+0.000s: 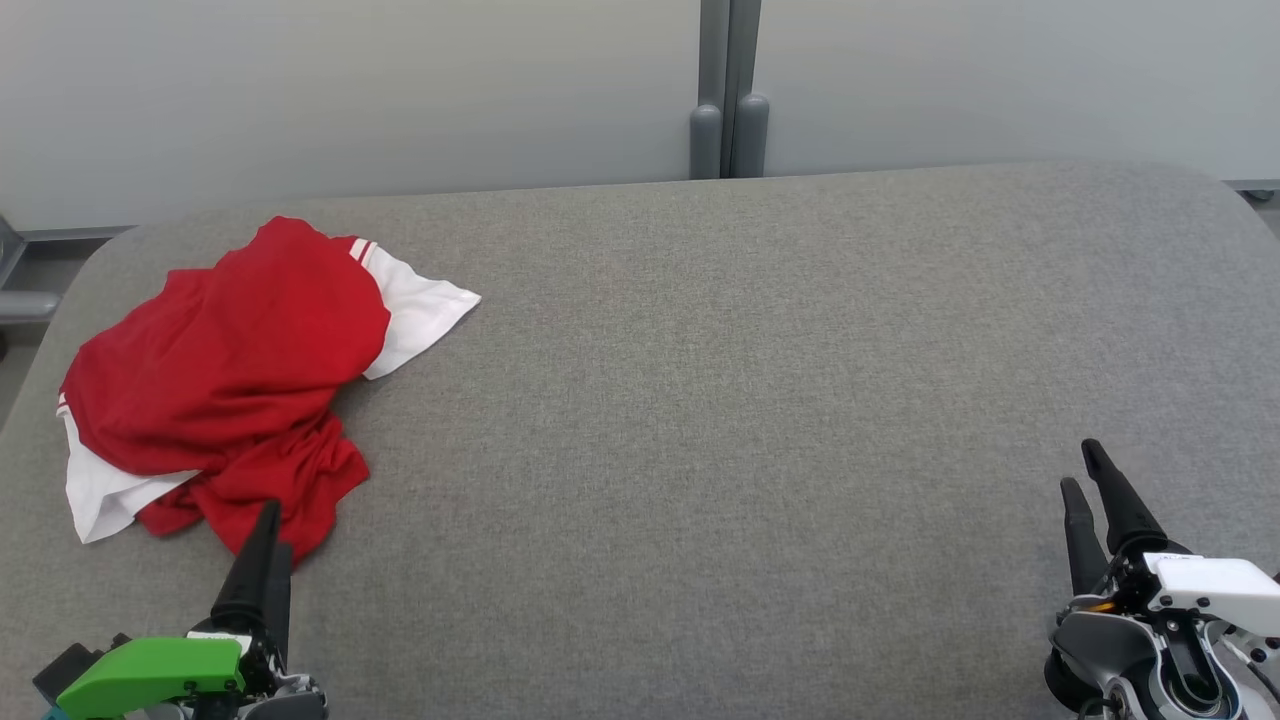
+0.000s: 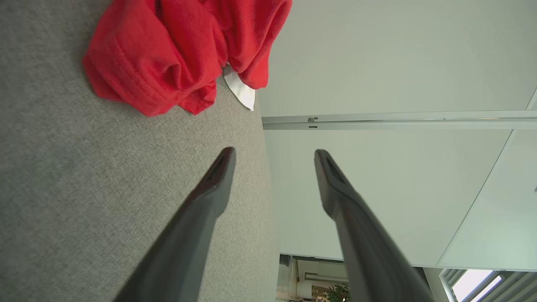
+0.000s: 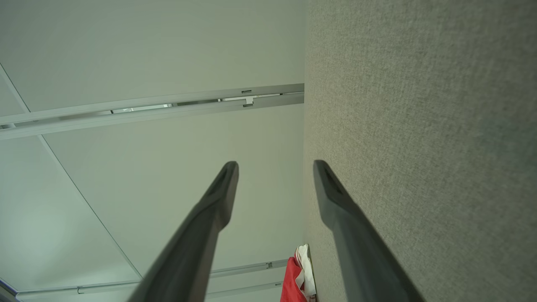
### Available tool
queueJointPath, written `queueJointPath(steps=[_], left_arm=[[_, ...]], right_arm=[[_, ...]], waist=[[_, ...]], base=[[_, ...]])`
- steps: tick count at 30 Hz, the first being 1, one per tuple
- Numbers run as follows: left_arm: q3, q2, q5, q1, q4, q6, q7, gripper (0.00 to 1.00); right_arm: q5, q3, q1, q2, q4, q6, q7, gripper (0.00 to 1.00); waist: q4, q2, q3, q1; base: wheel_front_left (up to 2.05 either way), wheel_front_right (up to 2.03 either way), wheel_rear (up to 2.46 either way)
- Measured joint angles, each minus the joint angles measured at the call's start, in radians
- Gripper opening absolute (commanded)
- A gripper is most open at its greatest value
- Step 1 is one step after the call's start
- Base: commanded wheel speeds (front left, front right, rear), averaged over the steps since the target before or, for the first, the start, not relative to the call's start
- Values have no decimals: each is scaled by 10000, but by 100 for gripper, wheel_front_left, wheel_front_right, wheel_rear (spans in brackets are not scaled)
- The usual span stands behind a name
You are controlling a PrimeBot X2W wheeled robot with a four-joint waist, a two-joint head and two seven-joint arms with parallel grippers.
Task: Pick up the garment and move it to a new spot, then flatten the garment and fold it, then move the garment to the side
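garment point(image 1: 230, 380): crumpled red-and-white heap, left on grey worktop point(image 1: 700, 400) | left claw point(image 1: 274, 530): jaws apart, empty, near garment | right claw point(image 1: 1081, 466): jaws apart, empty, right side

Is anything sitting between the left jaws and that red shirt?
Nothing visible does. Only bare grey surface lies between the open left jaws and the red garment, which is bunched just ahead of them.

light: bright, even, diffuse | shadows: faint | head view: sharp | wrist views: wide-angle stretch, foreground soft
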Motion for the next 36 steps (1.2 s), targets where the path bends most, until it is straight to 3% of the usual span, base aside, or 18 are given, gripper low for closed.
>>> queueJointPath(steps=[11, 20, 36], left_arm=[[-207, 6, 205, -3, -194, 0, -247, 100], [-594, 299, 1361, -3, -253, 0, -732, 100], [-1177, 642, 3595, -4, -278, 353, -1290, 100]], right_arm=[[-949, 330, -3, -291, -213, 0, -416, 100], [-2368, 685, -3, -581, -477, -10, -719, 100], [-5168, 1557, -6, -1152, -943, -443, -1241, 100]], waist=[[-17, 0, 17, 0], [-18, 0, 20, 0], [73, 1, -32, 0]], base=[[0, 0, 0], [0, 0, 0], [0, 0, 0]])
